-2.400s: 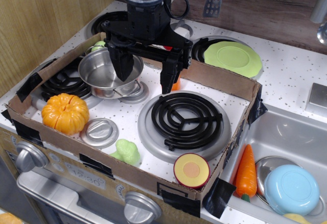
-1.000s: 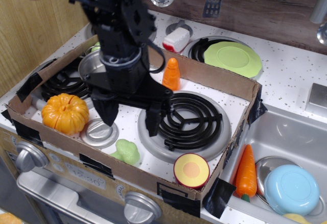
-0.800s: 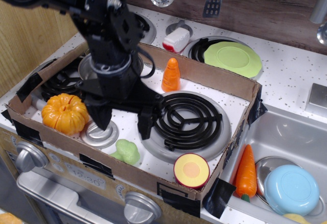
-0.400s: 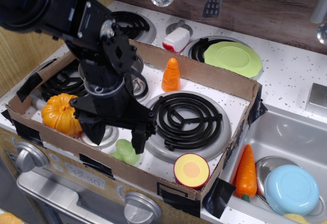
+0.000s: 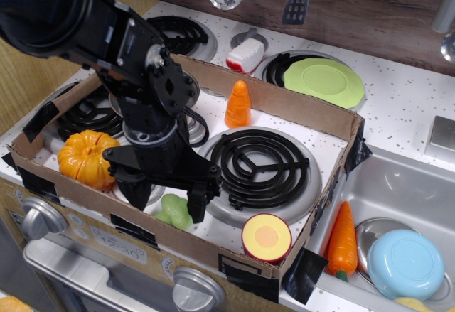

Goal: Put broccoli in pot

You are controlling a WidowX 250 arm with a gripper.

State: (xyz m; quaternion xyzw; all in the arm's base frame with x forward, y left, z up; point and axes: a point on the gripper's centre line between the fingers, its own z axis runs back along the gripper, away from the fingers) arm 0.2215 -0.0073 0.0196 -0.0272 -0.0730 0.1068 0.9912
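Observation:
The broccoli [image 5: 175, 210], a small pale lime-green lumpy toy, lies on the white stove top just behind the cardboard box's front wall. My gripper [image 5: 168, 199] is open and points down right over it, with one black finger [image 5: 139, 195] to its left and the other finger to its right, so the broccoli sits between them. The fingers do not grip it. The steel pot stands further back at the left and is hidden behind my arm.
An orange pumpkin [image 5: 87, 157] sits left of the gripper. A black coil burner [image 5: 257, 164], an orange cone carrot [image 5: 238, 104] and a halved fruit [image 5: 266, 237] are to the right. The cardboard wall [image 5: 291, 106] rings the area. A lime plate [image 5: 324, 81] and a sink holding a carrot [image 5: 343, 237] lie outside it.
My gripper has moved from above the pot forward and down to the front of the box. It now straddles the broccoli, still open. Nothing else has moved.

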